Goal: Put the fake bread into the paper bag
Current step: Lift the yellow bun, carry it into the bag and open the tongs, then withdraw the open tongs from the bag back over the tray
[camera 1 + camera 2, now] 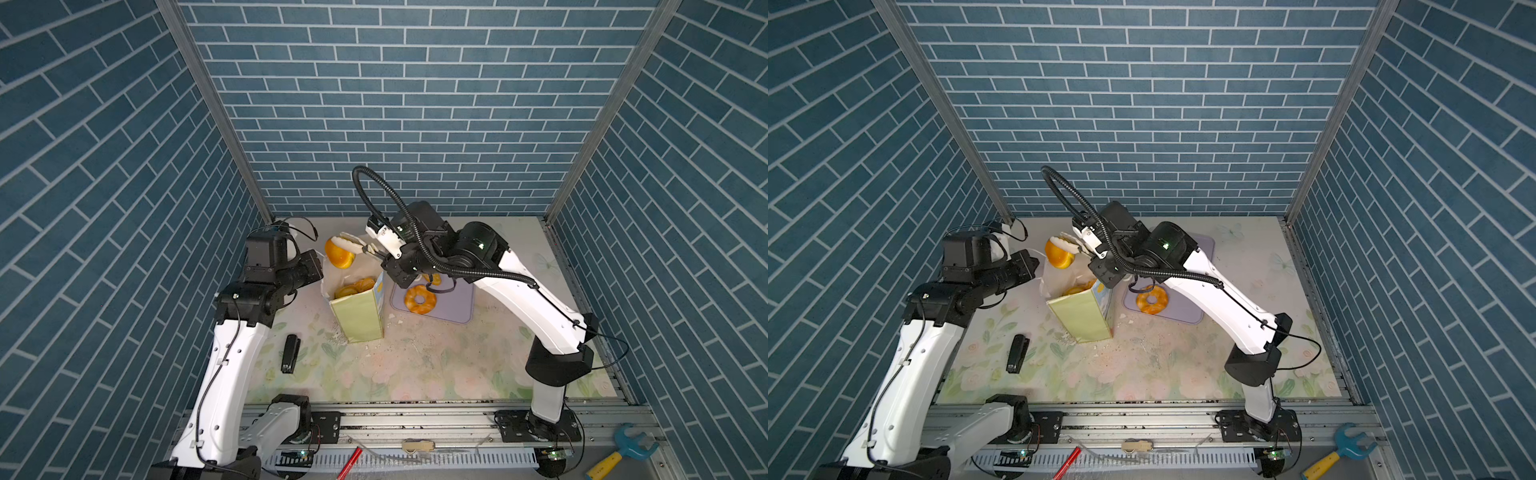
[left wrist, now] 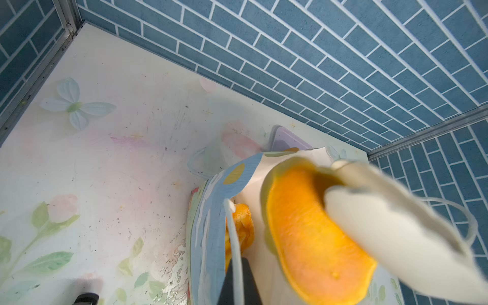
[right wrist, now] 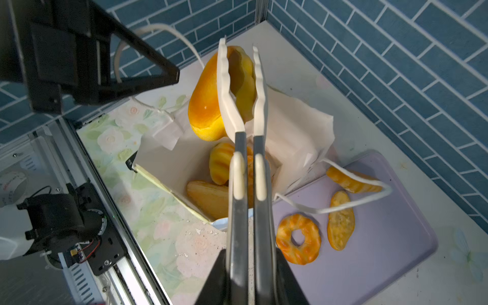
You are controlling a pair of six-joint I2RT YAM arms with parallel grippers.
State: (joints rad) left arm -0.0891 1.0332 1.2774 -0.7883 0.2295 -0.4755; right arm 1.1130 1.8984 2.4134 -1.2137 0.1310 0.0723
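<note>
My right gripper (image 1: 343,240) (image 3: 239,45), with long white fingers, is shut on a long golden bun of fake bread (image 1: 338,254) (image 1: 1059,254) (image 3: 207,105) (image 2: 311,237). It holds the bun above the far rim of the upright yellow-green paper bag (image 1: 359,320) (image 1: 1084,316) (image 2: 208,211) (image 3: 163,166). Several pastries (image 1: 356,286) (image 3: 219,163) lie inside the bag. My left gripper (image 1: 321,266) (image 1: 1036,266) (image 2: 237,285) is shut on the bag's left rim by a white cord handle. A ring doughnut (image 1: 419,299) (image 1: 1152,300) (image 3: 298,239) and two long pieces (image 3: 340,220) lie on the lilac tray (image 1: 457,303) (image 3: 383,250).
A black stapler (image 1: 290,353) lies on the floral mat left of the bag. White crumbs (image 1: 399,336) are scattered round the bag's base. A blue and yellow toy wrench (image 1: 623,451) lies beyond the front rail. Blue brick walls close in three sides.
</note>
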